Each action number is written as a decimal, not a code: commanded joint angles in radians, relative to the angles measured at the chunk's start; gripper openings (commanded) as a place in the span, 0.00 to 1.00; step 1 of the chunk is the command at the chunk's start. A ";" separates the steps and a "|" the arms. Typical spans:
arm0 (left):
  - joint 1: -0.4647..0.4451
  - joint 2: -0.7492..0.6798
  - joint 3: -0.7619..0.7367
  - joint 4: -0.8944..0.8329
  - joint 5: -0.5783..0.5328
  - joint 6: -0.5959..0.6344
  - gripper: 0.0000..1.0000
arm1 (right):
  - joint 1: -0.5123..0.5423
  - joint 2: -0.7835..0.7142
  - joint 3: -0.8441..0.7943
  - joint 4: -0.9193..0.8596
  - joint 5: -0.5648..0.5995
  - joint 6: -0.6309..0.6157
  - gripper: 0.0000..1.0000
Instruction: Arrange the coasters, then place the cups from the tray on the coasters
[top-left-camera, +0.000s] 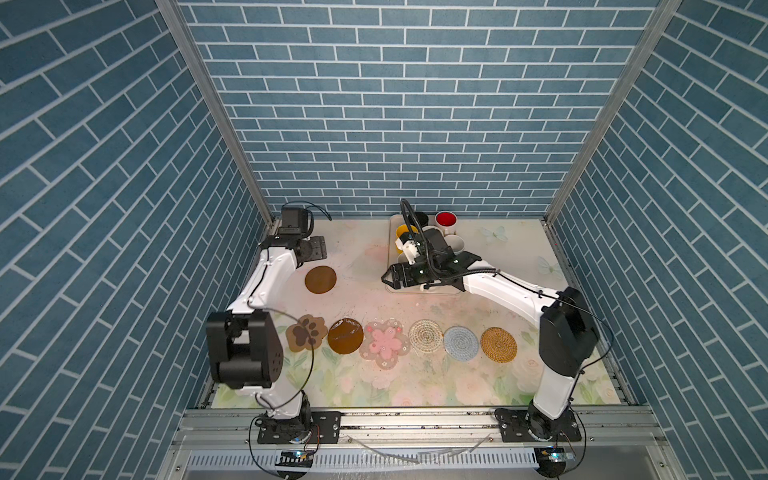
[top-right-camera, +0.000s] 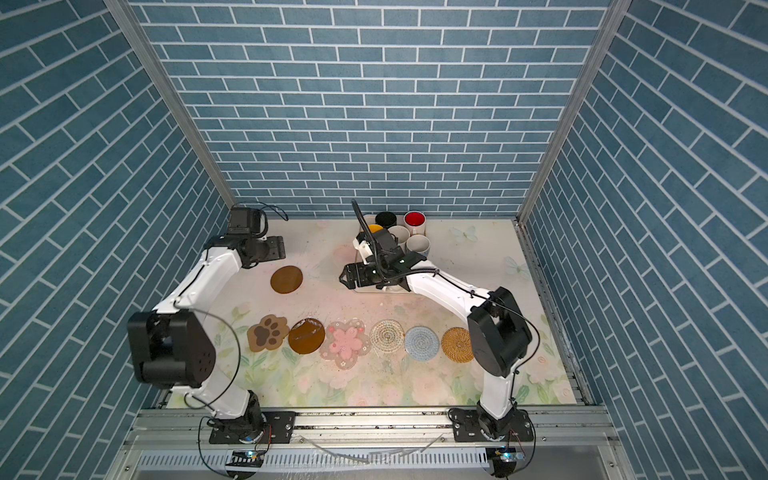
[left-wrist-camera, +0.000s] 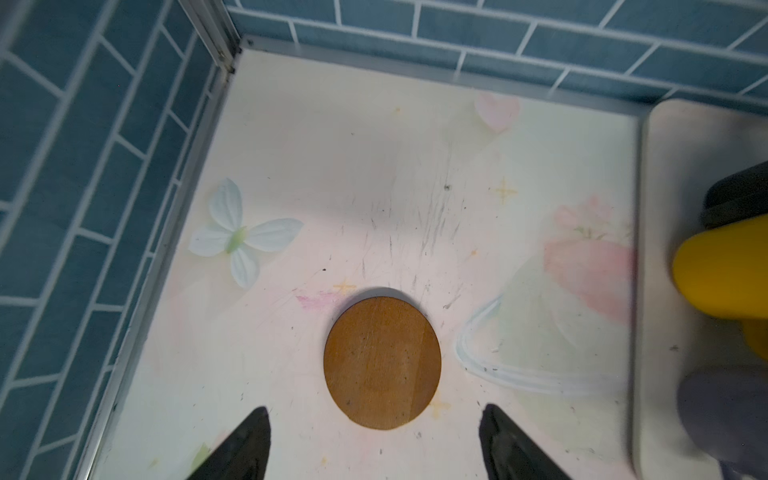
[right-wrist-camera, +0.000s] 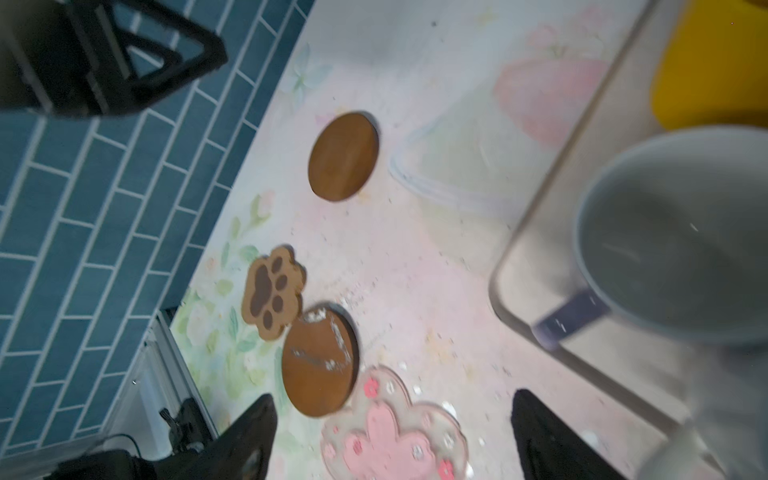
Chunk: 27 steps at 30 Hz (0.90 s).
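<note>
Tray: the pale beige tray (left-wrist-camera: 685, 145) sits on the bench (top-left-camera: 374, 390) against the rear wall.
Cups: yellow cup (top-left-camera: 401, 231), black cup (top-right-camera: 385, 219), red-lined cup (top-right-camera: 414, 220) and cream-white cups (top-right-camera: 417, 244) stand upright inside the tray.
Lone coaster: brown disc (top-left-camera: 320, 279), flat on the bench, left of the tray and apart from it.
Coaster row: paw coaster (top-left-camera: 306, 332), second brown disc (top-left-camera: 345, 336), pink flower coaster (top-left-camera: 384, 343), white woven round (top-left-camera: 426, 336), light blue woven round (top-left-camera: 461, 344) and tan woven round (top-left-camera: 498, 344) lie in one line in front of the tray.
Left tool (left-wrist-camera: 374, 409): released, jaws spread, grasping nothing; left of the tray, near the brown disc.
Right tool (right-wrist-camera: 392, 397): released, grasping nothing; over the tray's front left corner.
</note>
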 joint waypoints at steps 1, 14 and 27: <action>0.000 -0.173 -0.098 0.003 0.040 -0.076 0.81 | 0.025 0.134 0.167 -0.039 -0.038 0.039 0.87; -0.020 -0.597 -0.273 -0.081 0.174 -0.120 0.80 | 0.112 0.634 0.700 0.064 -0.001 0.142 0.85; -0.106 -0.700 -0.351 -0.057 0.196 -0.139 0.81 | 0.162 0.885 0.893 0.258 0.218 0.332 0.85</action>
